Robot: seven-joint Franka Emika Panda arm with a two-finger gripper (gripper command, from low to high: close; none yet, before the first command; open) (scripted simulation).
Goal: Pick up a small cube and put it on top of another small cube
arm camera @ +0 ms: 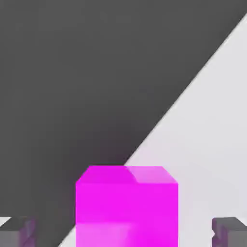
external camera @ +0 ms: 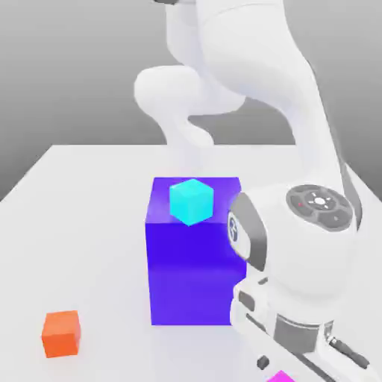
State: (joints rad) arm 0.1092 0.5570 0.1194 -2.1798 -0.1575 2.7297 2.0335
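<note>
The small magenta cube (arm camera: 126,207) sits on the white table, between the two grey fingertips (arm camera: 17,232) of my gripper (arm camera: 123,232). A gap shows on each side of the cube, so the jaws stand open around it without touching it. In the exterior view the hand (external camera: 298,351) is low at the table's near edge, towards that view's right. A sliver of the magenta cube (external camera: 281,377) peeks out beneath it.
A big blue-purple block (external camera: 190,276) stands mid-table just beyond the hand, with a small cyan cube (external camera: 191,201) on top. A small orange cube (external camera: 60,333) lies near the front at the exterior view's left. The table edge (arm camera: 193,96) runs close by the magenta cube.
</note>
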